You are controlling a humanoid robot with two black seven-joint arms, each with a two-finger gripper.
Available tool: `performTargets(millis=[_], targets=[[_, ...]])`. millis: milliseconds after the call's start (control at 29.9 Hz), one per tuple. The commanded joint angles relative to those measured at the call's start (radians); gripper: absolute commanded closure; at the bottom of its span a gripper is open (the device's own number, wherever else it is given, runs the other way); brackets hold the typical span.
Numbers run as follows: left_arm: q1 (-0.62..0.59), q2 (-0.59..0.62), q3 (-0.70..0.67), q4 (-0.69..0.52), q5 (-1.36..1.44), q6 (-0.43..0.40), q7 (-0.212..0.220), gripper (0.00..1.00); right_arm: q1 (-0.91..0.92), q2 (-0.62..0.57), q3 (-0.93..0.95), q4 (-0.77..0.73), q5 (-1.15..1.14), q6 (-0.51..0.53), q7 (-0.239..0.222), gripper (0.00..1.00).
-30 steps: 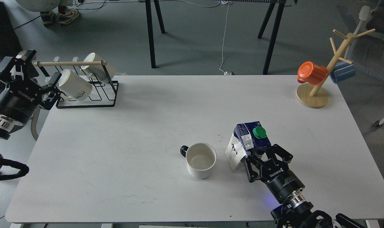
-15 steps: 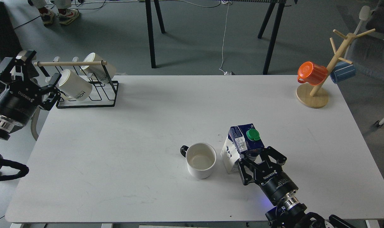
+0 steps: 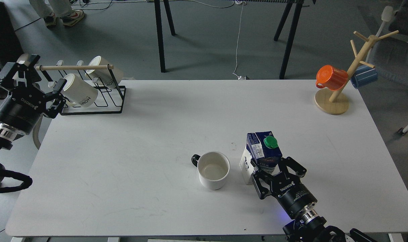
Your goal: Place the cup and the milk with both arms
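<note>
The cup [image 3: 213, 169], a plain white mug with a black handle pointing left, stands upright on the white table [image 3: 140, 141] near the front middle. The milk [image 3: 261, 153], a blue and white carton with a green cap, stands upright just right of the cup with a small gap between them. My right gripper [image 3: 273, 166] comes in from the front right, its jaws on either side of the carton's lower part, opened, letting go of it. My left gripper [image 3: 36, 80] is open and empty at the table's far left edge, beside the mug rack.
A black wire rack [image 3: 96, 97] with a wooden bar holds two cream "HOME" mugs [image 3: 79, 90] at the back left. A wooden mug tree [image 3: 338, 94] with an orange cup [image 3: 331, 77] and a blue cup [image 3: 363, 76] stands at the back right.
My right gripper moved the milk left toward the cup, and the carton went from tilted to upright on the table. The left arm has barely moved.
</note>
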Motion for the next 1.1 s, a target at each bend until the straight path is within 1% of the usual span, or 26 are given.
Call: performTargets(millis=[0,100,134,501,802,969,1069], targets=[[0.000,-0.002,0.001,0.001,0.000,0.000,0.000,0.08,-0.003,-0.002,0.000,0.001,0.000,0.000,0.000,0.16],[0.000,-0.002,0.001,0.001,0.001,0.000,0.000,0.08,-0.006,-0.002,0.000,0.001,0.000,0.000,0.000,0.03],[0.000,0.000,0.001,0.001,0.001,0.000,0.000,0.08,-0.006,-0.002,0.000,0.001,-0.001,0.000,0.000,0.02],[0.000,-0.003,0.001,0.001,0.014,0.000,0.000,0.08,-0.023,-0.008,-0.011,0.016,-0.001,0.000,-0.003,0.02],[0.000,-0.012,0.001,0.001,0.015,0.000,0.000,0.08,-0.093,-0.038,0.005,0.059,-0.001,0.000,-0.004,0.02],[0.002,-0.017,0.001,0.016,0.015,0.000,0.000,0.08,-0.135,-0.095,0.022,0.120,-0.001,0.000,-0.003,0.02],[0.000,-0.019,0.002,0.021,0.015,0.000,0.000,0.08,-0.173,-0.175,0.026,0.192,0.000,0.000,0.002,0.02]])
